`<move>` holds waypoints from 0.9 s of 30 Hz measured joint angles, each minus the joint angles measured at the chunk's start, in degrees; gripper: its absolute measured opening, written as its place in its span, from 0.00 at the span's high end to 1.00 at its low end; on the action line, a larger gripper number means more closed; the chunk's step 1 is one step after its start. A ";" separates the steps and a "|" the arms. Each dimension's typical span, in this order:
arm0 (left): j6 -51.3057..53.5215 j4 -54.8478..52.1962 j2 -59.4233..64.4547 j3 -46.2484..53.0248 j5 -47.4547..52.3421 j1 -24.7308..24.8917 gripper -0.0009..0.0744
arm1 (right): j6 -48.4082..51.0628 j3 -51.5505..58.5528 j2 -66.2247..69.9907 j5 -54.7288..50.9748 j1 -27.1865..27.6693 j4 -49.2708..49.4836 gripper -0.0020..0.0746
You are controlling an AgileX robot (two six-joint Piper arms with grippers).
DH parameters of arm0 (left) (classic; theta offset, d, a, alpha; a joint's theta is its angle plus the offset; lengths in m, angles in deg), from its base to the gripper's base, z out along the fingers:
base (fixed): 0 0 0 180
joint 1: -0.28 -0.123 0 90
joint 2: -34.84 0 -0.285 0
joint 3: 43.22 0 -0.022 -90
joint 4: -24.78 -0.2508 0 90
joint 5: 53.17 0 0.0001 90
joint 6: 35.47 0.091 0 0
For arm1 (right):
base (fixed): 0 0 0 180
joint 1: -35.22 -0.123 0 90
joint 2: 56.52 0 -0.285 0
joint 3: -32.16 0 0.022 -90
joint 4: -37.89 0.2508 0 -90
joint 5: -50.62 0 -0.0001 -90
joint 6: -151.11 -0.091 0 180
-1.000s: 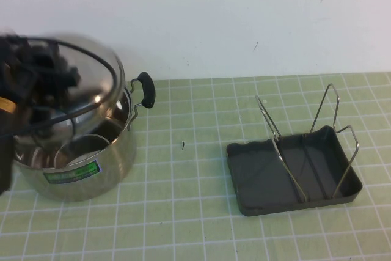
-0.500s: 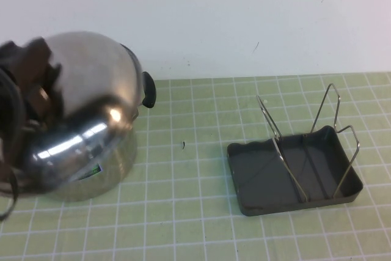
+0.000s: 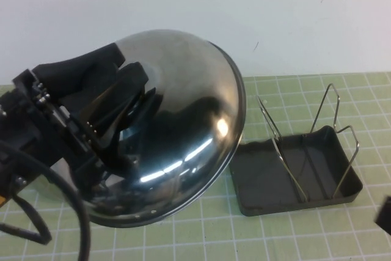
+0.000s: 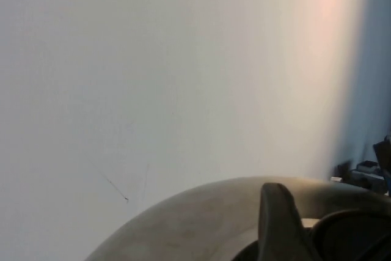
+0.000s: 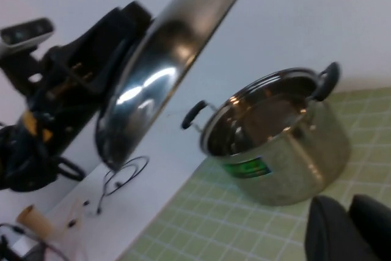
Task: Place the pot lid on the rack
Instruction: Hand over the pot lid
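Observation:
The pot lid is in the air at left centre, tilted on edge, its shiny dome facing the camera. My left gripper is shut on the lid's centre, where the black knob is covered by the fingers. The lid and left gripper also show in the right wrist view, above the open pot. In the left wrist view one finger lies against the dome. The rack's wire loops stand in the dark grey tray at right, empty. My right gripper is slightly open, low near the table's front right.
The steel pot with black handles and green label stands open on the green checked mat, hidden behind the lid in the high view. A white wall runs along the back. A dark bit of the right arm shows at the lower right edge.
The left gripper has lifted the lid off the pot and carried it up and to the right, toward the rack. The right arm's tip has come into view at lower right.

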State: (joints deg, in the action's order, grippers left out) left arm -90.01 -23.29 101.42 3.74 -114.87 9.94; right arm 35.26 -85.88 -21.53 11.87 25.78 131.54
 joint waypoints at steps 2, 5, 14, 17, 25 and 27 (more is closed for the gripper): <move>0.00 0.26 1.81 0.00 -2.38 0.00 0.58 | 3.29 -3.20 6.26 -4.91 0.00 1.51 0.82; 0.00 -0.04 3.86 0.00 -2.96 0.00 0.58 | 5.51 -8.82 17.01 -13.07 0.00 2.21 0.60; -1.33 -4.53 5.37 0.00 -3.52 0.00 0.58 | 4.82 -23.90 42.11 -27.88 0.00 2.38 0.32; -1.33 -4.53 5.37 0.00 -3.51 0.00 0.58 | 3.57 -26.42 47.99 -28.01 0.00 2.47 0.31; -1.33 -4.42 5.37 0.00 -3.51 0.00 0.58 | 2.91 -33.45 55.75 -28.01 -5.09 2.47 0.31; -1.01 -4.42 5.37 0.00 -3.51 0.00 0.58 | 2.91 -36.17 57.69 -28.01 -7.22 2.47 0.31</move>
State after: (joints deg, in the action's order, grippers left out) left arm -91.02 -27.70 106.79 3.74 -118.37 9.94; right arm 38.17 -122.05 36.16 -16.14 18.56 134.01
